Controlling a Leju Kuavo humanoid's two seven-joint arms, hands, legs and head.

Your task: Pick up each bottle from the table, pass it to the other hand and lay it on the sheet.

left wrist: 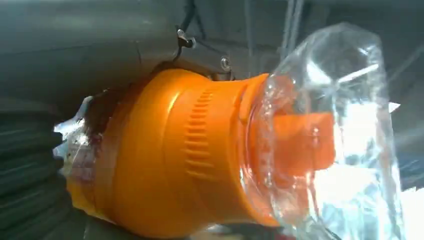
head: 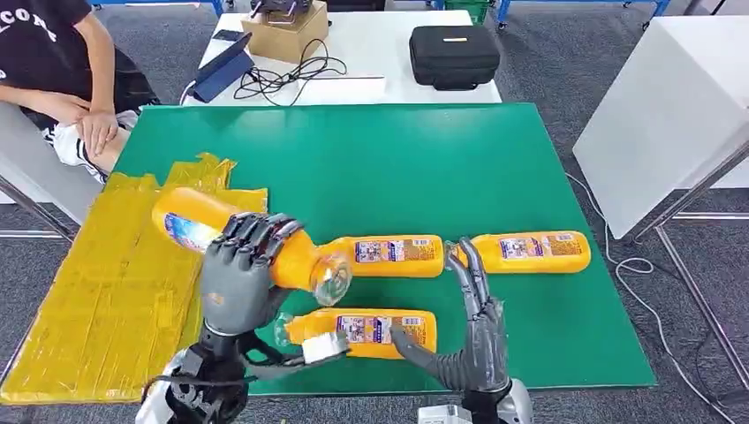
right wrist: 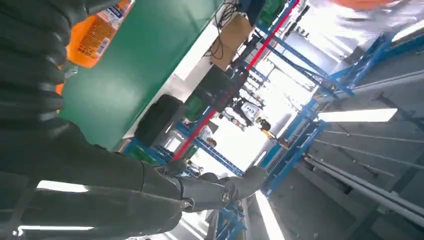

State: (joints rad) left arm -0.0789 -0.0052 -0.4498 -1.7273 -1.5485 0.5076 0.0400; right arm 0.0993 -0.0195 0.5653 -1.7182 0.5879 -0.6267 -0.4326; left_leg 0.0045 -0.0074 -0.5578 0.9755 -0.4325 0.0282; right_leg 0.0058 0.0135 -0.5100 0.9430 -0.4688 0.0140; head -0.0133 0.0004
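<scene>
My left hand (head: 238, 269) grips an orange bottle (head: 199, 223) around its middle and holds it above the table, base toward the yellow sheet (head: 97, 283), clear cap (head: 331, 278) toward the right. Close up, the left wrist view shows that bottle's orange shoulder (left wrist: 175, 155) and clear cap (left wrist: 340, 125). My right hand (head: 472, 331) stands open with fingers up, its thumb above the near bottle (head: 366, 331) that lies on the green table (head: 380, 159). Two more orange bottles (head: 397, 255) (head: 530, 252) lie in a row behind it.
A person sits at the far left (head: 62, 79). Behind the green table a white table holds a black case (head: 454, 55), a cardboard box (head: 285, 34) and cables. A white panel (head: 662, 115) stands to the right.
</scene>
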